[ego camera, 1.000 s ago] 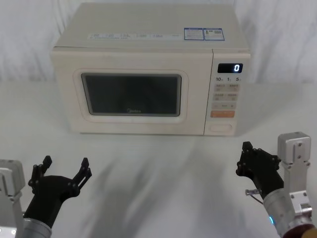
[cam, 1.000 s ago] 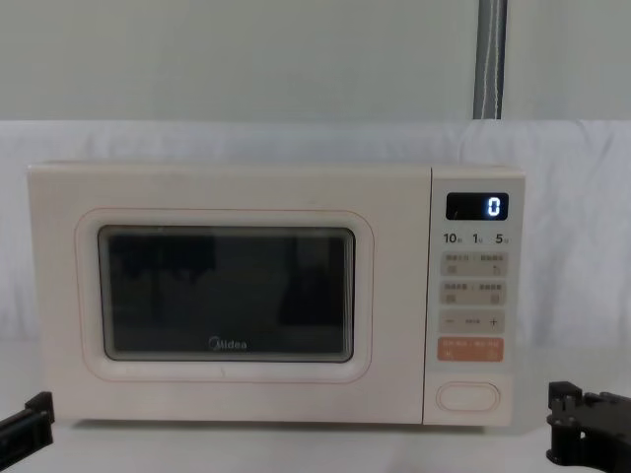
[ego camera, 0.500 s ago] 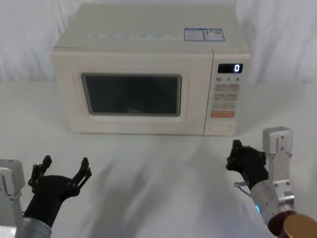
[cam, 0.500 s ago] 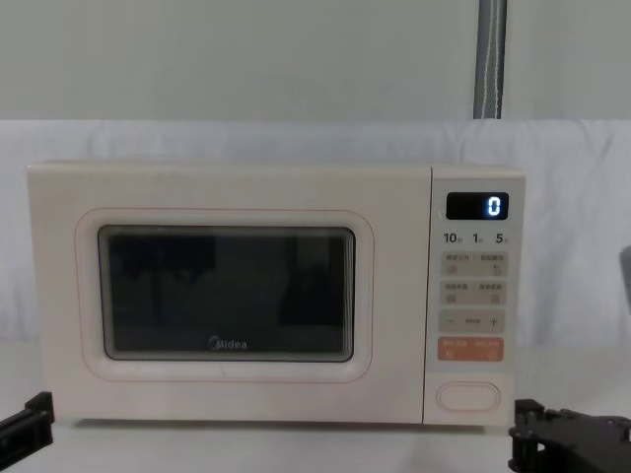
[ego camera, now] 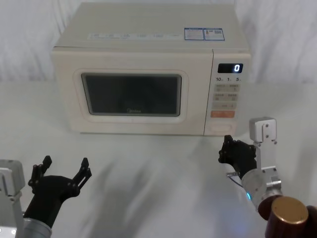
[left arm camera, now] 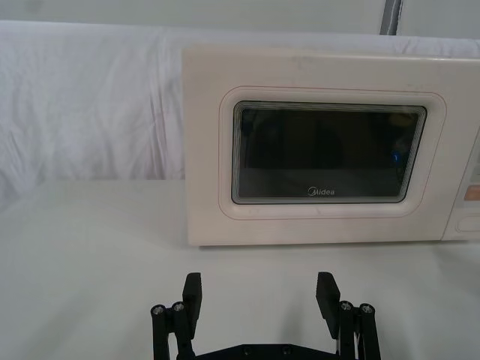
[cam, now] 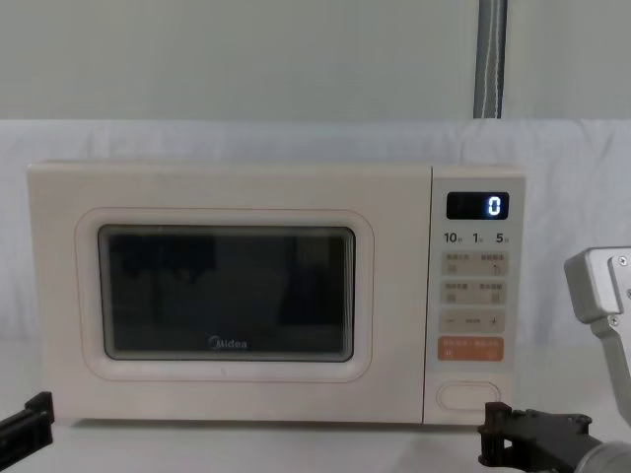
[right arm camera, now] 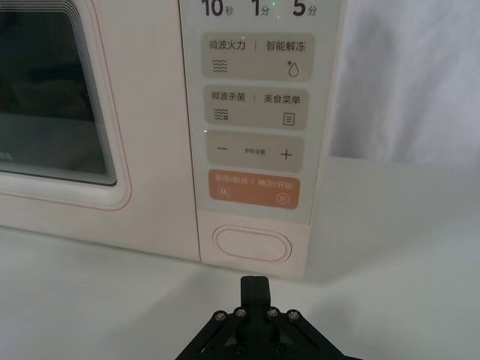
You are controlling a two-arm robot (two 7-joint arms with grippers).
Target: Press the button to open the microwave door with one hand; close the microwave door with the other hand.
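Note:
The cream microwave [ego camera: 148, 29] stands at the back of the table, its display [ego camera: 230, 68] showing "0". Its door [ego camera: 131, 124] with the dark window is closed. The oval cream button [right arm camera: 253, 244] sits lowest on the key panel, below the orange key [right arm camera: 253, 189], and also appears in the head view [ego camera: 221, 128] and the chest view [cam: 467, 395]. My right gripper [right arm camera: 255, 289] is shut, pointing at the button from a short gap, not touching it [ego camera: 229, 148]. My left gripper [ego camera: 66, 162] hovers open low at the front left, facing the door [left arm camera: 330, 217] from a distance.
A white cloth covers the table [ego camera: 148, 168] and drapes behind the microwave. A grey pole [cam: 490, 59] rises behind at the right. Open table surface lies between both grippers and the microwave front.
My right gripper has moved forward and to the left, closing in on the microwave's lower right corner by the button. The left gripper and the door have not moved.

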